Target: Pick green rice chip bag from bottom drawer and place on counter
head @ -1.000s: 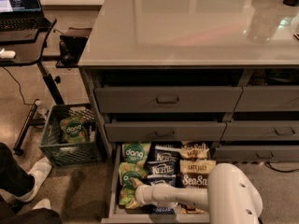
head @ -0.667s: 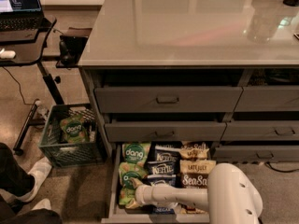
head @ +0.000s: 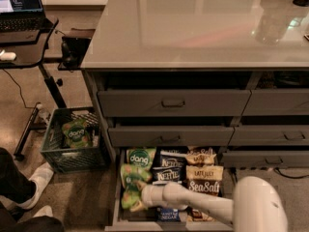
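The bottom drawer stands pulled open at the foot of the cabinet, full of snack bags. Green rice chip bags lie in its left column: one with the "dang" badge at the back, more in front of it. My white arm reaches in from the lower right, and the gripper sits low over the front green bags at the drawer's left side. The counter is the wide glossy slab above the drawers.
Blue Kettle bags and a brown Sea Salt bag fill the drawer's middle and right. A green crate with another green bag stands on the floor to the left. A black desk with a laptop is at upper left. A person's legs are at lower left.
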Controlling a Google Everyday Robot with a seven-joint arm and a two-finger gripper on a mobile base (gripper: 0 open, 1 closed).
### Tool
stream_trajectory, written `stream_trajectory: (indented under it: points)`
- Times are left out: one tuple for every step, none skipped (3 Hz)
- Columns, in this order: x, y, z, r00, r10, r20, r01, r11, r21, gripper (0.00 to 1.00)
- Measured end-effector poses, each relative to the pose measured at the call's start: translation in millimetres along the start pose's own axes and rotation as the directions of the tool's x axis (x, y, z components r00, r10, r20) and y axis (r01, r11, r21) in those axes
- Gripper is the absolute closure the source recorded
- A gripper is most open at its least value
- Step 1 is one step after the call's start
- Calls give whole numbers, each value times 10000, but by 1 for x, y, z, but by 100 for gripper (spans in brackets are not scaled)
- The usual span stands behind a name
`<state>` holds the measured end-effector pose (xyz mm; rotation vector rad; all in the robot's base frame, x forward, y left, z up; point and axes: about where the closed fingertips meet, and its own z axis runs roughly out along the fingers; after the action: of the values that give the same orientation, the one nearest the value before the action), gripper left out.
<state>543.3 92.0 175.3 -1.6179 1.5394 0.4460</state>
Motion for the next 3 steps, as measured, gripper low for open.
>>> stream_trajectory:
  points:
    - [-42, -34, -43, 9918, -347, 1232, 339, 9994, 84, 100]
    - [-73, -34, -69, 9738, -479, 2225, 622, 9964, -577, 100]
    - [-78, -21, -69, 9686, -449, 2444, 711, 9925, -996, 100]
